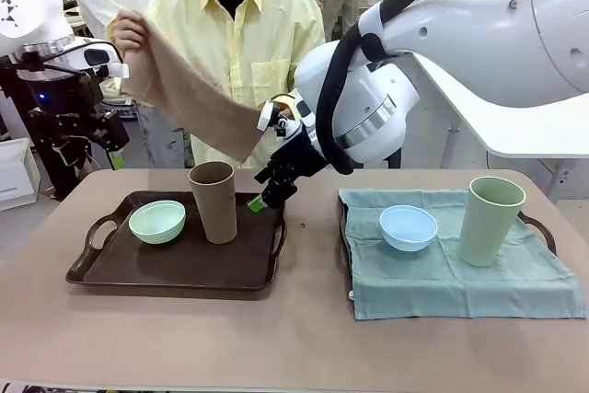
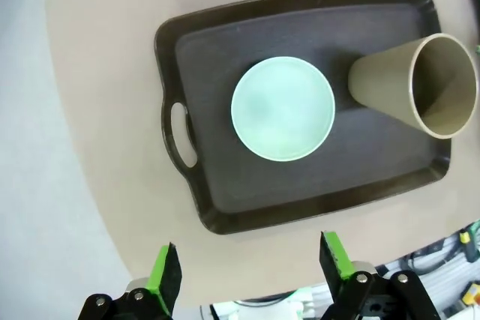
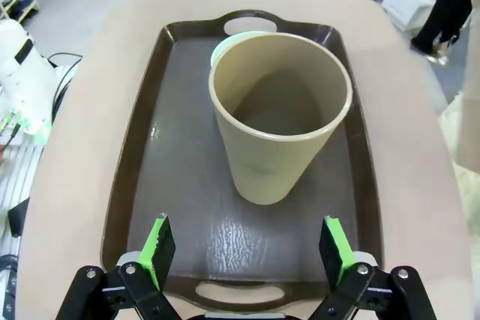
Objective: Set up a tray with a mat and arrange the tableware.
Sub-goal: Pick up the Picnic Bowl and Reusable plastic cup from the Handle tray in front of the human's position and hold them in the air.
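Tableware stands on two trays on a tan table [image 1: 294, 347] shared by a person and two white robot arms. On the bare dark brown tray [image 1: 120, 271] at the robot's left, a mint green bowl [image 1: 156, 222] sits just beside an upright brown tumbler [image 1: 213, 202]. At the robot's right, a green mat [image 1: 442, 287] covers a second tray [image 1: 545, 229]. On the mat are a light blue bowl [image 1: 408, 227] and an upright pale green tumbler [image 1: 490, 220], set apart from each other.

The right arm reaches across the middle. The right gripper [image 1: 267, 198] hangs low over the far right corner of the dark tray, just beside the brown tumbler. Its wrist camera shows the jaws spread wide and holding nothing, with the tumbler in line between the fingers but apart from them, and the mint bowl behind it.

The left gripper [image 1: 112, 156] hovers high over the table's left end, above the dark tray. Its jaws are likewise spread and hold nothing.

Across the table, a person in a yellow shirt holds up a brown cloth [image 1: 189, 94] in one raised hand [image 1: 129, 32]. The cloth slopes down toward the right arm's wrist.
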Action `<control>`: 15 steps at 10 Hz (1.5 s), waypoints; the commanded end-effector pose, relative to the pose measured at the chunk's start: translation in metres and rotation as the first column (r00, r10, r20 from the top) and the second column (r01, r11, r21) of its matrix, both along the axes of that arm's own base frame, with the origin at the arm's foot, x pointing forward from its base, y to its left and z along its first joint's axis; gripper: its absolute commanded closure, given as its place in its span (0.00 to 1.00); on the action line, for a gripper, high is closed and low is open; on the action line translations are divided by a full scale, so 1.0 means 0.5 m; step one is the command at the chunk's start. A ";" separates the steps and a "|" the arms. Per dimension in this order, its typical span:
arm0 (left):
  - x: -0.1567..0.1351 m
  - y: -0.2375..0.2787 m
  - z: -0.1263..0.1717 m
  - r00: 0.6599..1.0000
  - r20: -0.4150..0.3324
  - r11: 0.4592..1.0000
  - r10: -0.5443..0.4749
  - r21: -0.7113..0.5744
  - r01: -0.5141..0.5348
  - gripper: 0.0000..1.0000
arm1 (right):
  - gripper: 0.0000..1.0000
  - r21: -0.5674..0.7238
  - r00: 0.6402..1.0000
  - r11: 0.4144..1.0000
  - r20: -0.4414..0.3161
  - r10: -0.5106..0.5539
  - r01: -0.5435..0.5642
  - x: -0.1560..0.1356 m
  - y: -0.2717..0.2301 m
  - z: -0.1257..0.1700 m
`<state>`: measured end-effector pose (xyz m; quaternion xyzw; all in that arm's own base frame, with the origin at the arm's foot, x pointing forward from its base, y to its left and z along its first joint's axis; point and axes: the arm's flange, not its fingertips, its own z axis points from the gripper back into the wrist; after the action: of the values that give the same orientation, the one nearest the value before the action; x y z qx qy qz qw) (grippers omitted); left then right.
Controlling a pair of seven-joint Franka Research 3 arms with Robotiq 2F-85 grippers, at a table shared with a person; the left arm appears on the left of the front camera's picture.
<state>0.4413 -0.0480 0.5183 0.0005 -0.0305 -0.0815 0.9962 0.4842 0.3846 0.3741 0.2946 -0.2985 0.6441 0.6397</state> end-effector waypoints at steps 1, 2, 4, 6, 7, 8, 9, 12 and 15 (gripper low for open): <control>-0.002 0.002 0.015 1.000 -0.021 1.000 0.007 -0.004 -0.007 0.03 | 0.00 -0.014 0.999 1.000 0.023 -0.022 0.022 -0.008 -0.022 0.014; 0.000 0.000 0.000 1.000 0.000 1.000 0.000 0.000 0.000 0.03 | 0.00 -0.014 0.999 1.000 0.023 -0.022 0.022 -0.008 -0.022 0.014; 0.023 -0.015 -0.031 1.000 -0.015 0.998 -0.011 -0.068 0.010 0.03 | 0.00 0.042 0.998 0.997 0.001 0.059 -0.059 0.029 0.001 -0.016; 0.033 -0.002 -0.079 0.998 0.009 0.995 0.055 -0.086 -0.054 0.03 | 0.00 0.075 0.991 0.988 0.030 0.131 -0.133 0.075 0.023 -0.062; 0.036 0.015 -0.107 0.996 0.015 0.993 0.093 -0.077 -0.092 0.03 | 0.00 0.080 0.987 0.984 0.036 0.154 -0.157 0.078 0.032 -0.084; 0.040 0.026 -0.125 0.994 0.018 0.992 0.112 -0.058 -0.111 0.03 | 0.00 0.091 0.985 0.981 0.045 0.168 -0.171 0.093 0.039 -0.102; 0.038 0.032 -0.144 0.995 0.010 0.992 0.103 -0.071 -0.102 0.03 | 0.00 0.082 0.983 0.980 0.044 0.178 -0.181 0.102 0.044 -0.121; 0.045 0.041 -0.191 0.997 0.015 0.996 0.072 -0.059 -0.071 0.03 | 0.00 0.082 0.980 0.978 -0.030 0.196 -0.193 0.117 0.103 -0.176; 0.060 0.055 -0.234 0.996 -0.011 0.995 0.093 -0.029 -0.093 0.03 | 0.00 0.074 0.975 0.975 -0.065 0.213 -0.208 0.115 0.162 -0.194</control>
<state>0.4686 -0.0266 0.4065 -0.0260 -0.0231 -0.0357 0.9988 0.5325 0.4542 0.2718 0.3648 -0.2730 0.6890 0.5636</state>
